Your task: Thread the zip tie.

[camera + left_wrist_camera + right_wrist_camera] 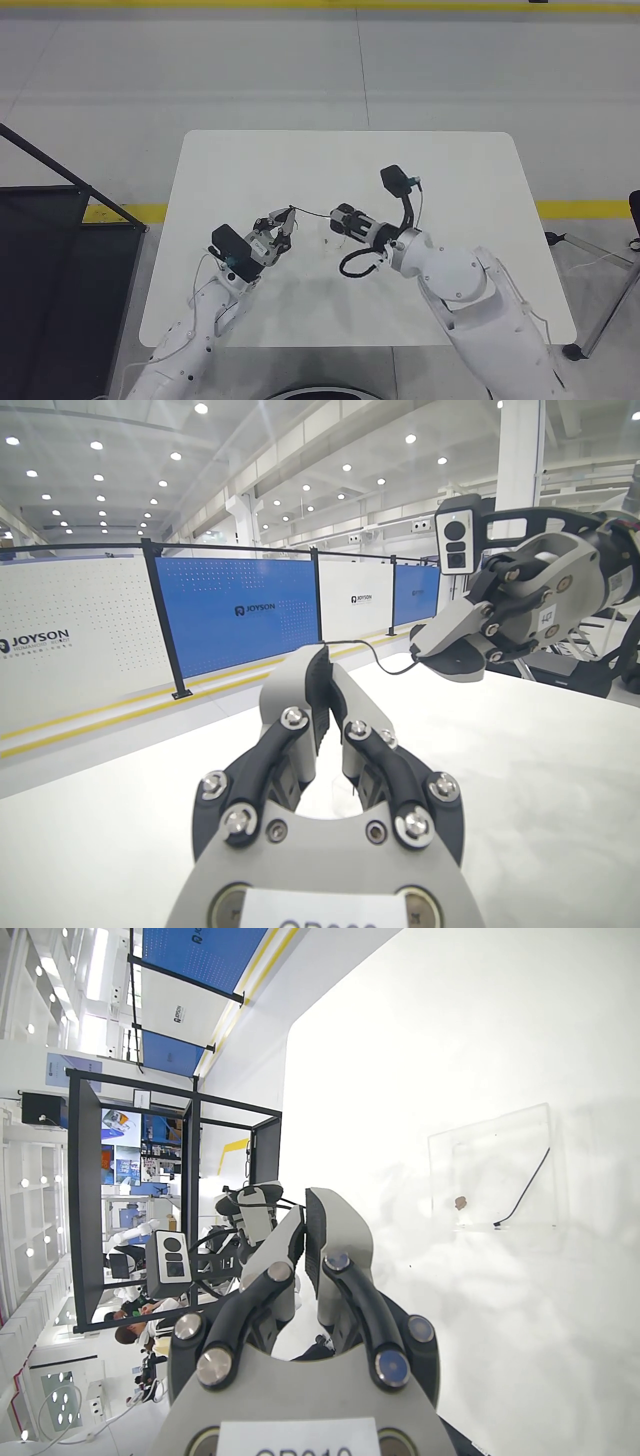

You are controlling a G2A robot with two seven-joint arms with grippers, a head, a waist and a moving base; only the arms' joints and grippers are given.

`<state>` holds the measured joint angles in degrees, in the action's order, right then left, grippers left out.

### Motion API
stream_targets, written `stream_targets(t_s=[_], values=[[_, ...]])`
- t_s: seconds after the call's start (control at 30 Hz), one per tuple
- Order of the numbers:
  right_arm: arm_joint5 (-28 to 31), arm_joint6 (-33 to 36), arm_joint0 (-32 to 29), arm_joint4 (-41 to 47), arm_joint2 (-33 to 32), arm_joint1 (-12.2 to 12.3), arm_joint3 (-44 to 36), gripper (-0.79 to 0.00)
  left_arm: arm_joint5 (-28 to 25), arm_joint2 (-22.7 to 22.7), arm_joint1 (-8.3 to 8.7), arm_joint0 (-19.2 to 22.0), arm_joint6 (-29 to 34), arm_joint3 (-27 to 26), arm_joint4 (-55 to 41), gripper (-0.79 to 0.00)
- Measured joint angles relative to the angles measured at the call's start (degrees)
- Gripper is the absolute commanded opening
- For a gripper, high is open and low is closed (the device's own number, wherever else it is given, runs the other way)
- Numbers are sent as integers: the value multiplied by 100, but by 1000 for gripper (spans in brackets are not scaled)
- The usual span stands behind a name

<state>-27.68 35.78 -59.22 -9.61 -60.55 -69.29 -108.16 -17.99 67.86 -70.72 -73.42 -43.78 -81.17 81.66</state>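
A thin black zip tie point(312, 213) spans the gap between my two grippers above the middle of the white table point(450, 170). My left gripper point(288, 216) is shut on one end; in the left wrist view the zip tie point(372, 657) leaves my left gripper point(324, 652) at its tips and sags across to my right gripper point(419, 656), which is shut on the other end. In the right wrist view my right gripper point(306, 1210) has its fingers pressed together, and the tie between them is hidden.
A clear square plate point(495, 1168) lies flat on the table beyond my right gripper, with a second black zip tie point(530, 1183) and a small brown speck point(460, 1202) on it. A black screen point(50, 290) stands off the table's left side.
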Motion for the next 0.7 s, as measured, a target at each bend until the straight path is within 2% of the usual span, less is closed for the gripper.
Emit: stream_targets(t_s=[0.27, 0.7], values=[[-160, -68, 68, 95, 22, -36, 21, -785, 25, 8, -8, -4, -19, 15, 42, -785], [460, -233, -217, 587, -275, -40, -73, -785, 109, -32, -17, 15, -3, 65, 290, -785]])
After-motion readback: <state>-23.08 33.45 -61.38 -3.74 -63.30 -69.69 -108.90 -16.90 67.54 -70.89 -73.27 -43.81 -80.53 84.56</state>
